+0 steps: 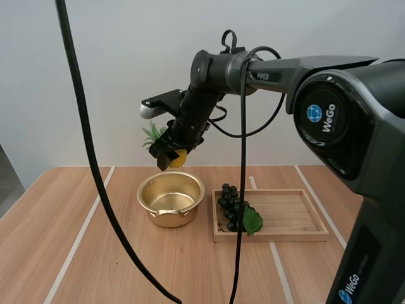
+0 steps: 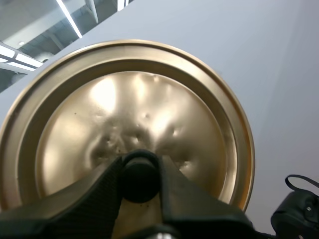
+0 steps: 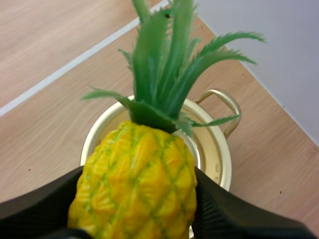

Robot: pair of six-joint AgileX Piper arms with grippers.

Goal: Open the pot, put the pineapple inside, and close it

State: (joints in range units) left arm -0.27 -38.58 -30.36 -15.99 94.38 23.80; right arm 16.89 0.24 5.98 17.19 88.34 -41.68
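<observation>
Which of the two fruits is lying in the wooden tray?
The dark grapes, at the left end of the wooden tray. The yellow pineapple is pinched by the fingers of the right gripper above the pot.

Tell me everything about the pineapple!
The pineapple looks like a plastic toy: a bumpy yellow body with green streaks and a tuft of long green leaves. The right pincer pinches its body from both sides, holding it in the air above the open gold pot.
</observation>
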